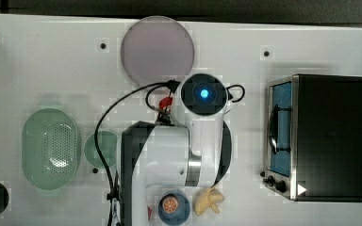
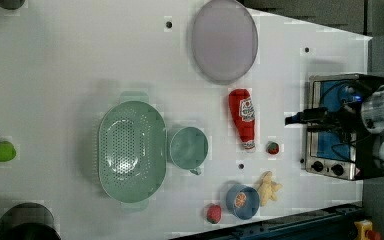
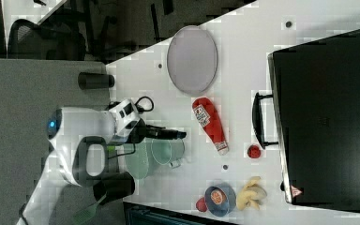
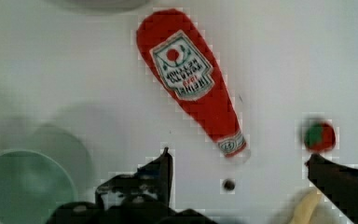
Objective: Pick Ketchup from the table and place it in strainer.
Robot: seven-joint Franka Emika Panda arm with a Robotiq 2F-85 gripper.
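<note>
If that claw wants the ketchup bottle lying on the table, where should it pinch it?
Probably from above, across the body just below the label. The ketchup lies flat on the table with clear space along both long sides, and it tapers toward the cap, so the open gripper should span it there.

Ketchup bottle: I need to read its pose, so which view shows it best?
Wrist view: the ketchup bottle lies unobstructed, label up. Left and right views show it whole but smaller; in the top view the arm hides most of it.
</note>
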